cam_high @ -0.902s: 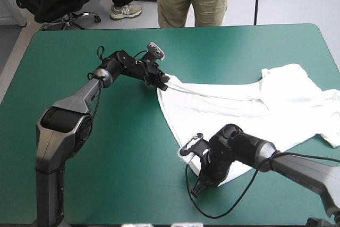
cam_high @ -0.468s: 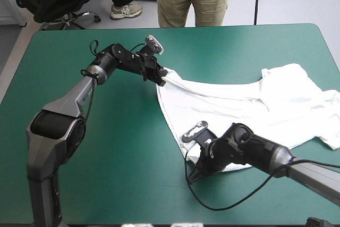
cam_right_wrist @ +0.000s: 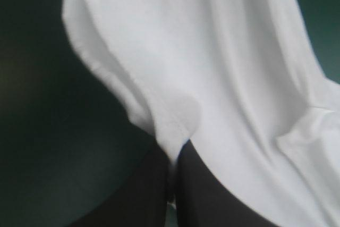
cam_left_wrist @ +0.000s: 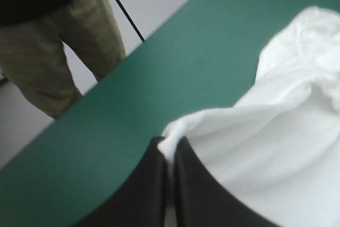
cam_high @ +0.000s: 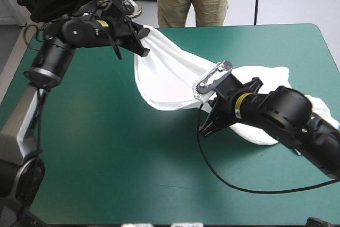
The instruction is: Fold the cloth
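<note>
At the upper left of the high view, the left gripper [cam_high: 141, 43] pinches a T-shirt [cam_high: 170, 78] corner, lifted off the teal-green cover [cam_high: 106, 147]; the cloth sags across centre to the right gripper [cam_right_wrist: 172, 155], clamped on its hem; the rest lies at right. This looks like a lift of the whole shirt; next, that right part needs to come up off the table too.

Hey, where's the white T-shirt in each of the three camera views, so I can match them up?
High view: the T-shirt hangs lifted over mid-table, trailing toward the right edge.
Left wrist view: pinched in the left gripper, spreading ahead of it.
Right wrist view: pinched in the right gripper, a white field ahead of it.
Shared landmark: the teal-green cover.
</note>
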Controlling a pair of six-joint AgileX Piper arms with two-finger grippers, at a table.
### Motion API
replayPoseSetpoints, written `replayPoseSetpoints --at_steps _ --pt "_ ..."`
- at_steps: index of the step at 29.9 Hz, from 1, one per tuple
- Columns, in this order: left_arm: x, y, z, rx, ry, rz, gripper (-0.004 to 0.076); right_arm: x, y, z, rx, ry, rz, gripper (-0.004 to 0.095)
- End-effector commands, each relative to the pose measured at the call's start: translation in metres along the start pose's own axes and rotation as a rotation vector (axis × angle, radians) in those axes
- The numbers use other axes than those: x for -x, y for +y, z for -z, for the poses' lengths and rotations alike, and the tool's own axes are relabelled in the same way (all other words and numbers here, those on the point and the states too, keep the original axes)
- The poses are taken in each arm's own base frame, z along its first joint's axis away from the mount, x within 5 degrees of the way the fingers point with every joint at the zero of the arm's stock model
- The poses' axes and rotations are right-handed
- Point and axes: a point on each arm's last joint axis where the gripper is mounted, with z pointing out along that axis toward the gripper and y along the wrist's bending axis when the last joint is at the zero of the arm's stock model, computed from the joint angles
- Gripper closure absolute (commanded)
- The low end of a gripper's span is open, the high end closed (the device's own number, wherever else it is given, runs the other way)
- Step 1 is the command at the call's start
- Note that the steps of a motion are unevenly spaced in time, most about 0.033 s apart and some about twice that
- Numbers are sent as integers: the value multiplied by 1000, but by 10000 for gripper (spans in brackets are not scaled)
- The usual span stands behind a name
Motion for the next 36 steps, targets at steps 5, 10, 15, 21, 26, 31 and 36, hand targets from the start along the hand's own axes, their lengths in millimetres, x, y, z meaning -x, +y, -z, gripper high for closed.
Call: replayPoseSetpoints --at_steps 5,10,15,21,26,31,36 --pt "85 -27 152 188 -354 -79 741 47 -44 114 -206 -376 88 926" --pt "107 -45 214 241 -502 -135 741 59 -56 178 -232 -627 126 925" --pt "121 -62 266 279 -643 -155 741 59 -65 232 -256 -838 146 925" --pt "127 -68 300 353 -730 -128 741 50 -75 260 -308 -883 120 923" --pt "122 -59 296 397 -664 -26 741 49 -88 244 -438 -693 55 922" --pt "102 -27 235 453 -389 96 741 70 -87 199 -530 -543 72 925" --pt "86 0 166 442 -240 124 741 98 -83 150 -539 -484 74 925"
